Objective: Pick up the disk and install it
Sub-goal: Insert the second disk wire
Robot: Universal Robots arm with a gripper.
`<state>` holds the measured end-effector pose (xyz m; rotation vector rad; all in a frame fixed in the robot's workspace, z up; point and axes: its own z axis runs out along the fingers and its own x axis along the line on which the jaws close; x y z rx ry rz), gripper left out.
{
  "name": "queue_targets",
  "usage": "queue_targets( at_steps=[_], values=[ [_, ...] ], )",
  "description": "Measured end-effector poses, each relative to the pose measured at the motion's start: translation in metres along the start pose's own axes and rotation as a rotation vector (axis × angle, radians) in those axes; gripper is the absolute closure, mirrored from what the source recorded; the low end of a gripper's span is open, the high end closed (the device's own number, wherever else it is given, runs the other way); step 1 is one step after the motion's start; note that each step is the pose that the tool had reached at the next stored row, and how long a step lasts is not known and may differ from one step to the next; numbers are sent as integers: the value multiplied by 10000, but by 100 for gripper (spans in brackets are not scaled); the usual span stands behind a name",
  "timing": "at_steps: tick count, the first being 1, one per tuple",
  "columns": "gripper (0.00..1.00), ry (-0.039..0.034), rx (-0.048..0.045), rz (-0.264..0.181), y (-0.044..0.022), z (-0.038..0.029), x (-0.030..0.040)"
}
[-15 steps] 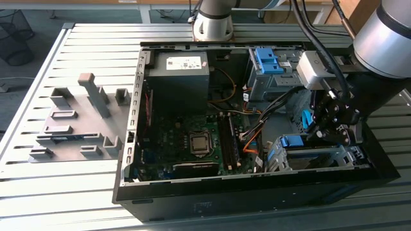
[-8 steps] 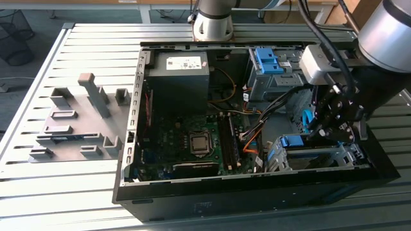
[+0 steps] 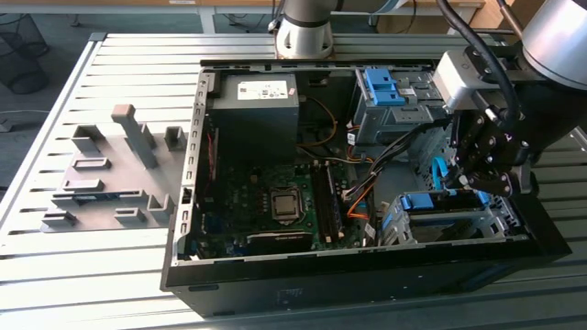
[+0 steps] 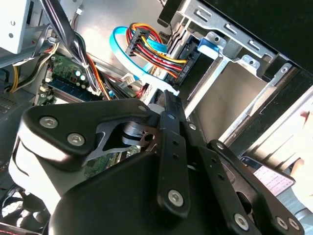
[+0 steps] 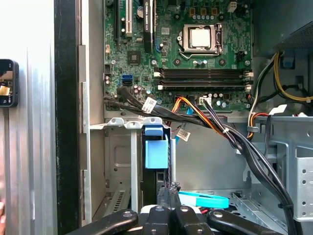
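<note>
The disk (image 3: 431, 201) sits in the grey metal drive cage (image 3: 458, 232) at the front corner of the open computer case, on the exterior view's right. Its blue rail shows along the top. In the first wrist view the disk's blue rail end (image 5: 156, 149) stands between the cage walls (image 5: 133, 161). My gripper (image 3: 477, 184) hangs just over that cage, beside the disk's cable end. Its black fingers (image 5: 168, 196) are shut together, and I see nothing between them. The second wrist view shows the gripper (image 4: 165, 100) close to the bundled cables.
A dark power supply box (image 3: 252, 103) and an upper cage with a blue latch (image 3: 385, 86) stand at the case's back. The motherboard (image 3: 275, 199) lies in the middle, and wire bundles (image 3: 367, 192) and a blue flat cable (image 5: 203, 199) run beside the gripper. A grey fixture plate (image 3: 110, 172) lies outside.
</note>
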<state>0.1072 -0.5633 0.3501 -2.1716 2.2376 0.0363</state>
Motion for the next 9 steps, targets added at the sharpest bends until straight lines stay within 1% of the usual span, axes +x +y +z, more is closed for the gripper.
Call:
queue_targets(
  at_steps=[9],
  values=[
    [89, 2, -7, 0, 0, -1, 0]
  ],
)
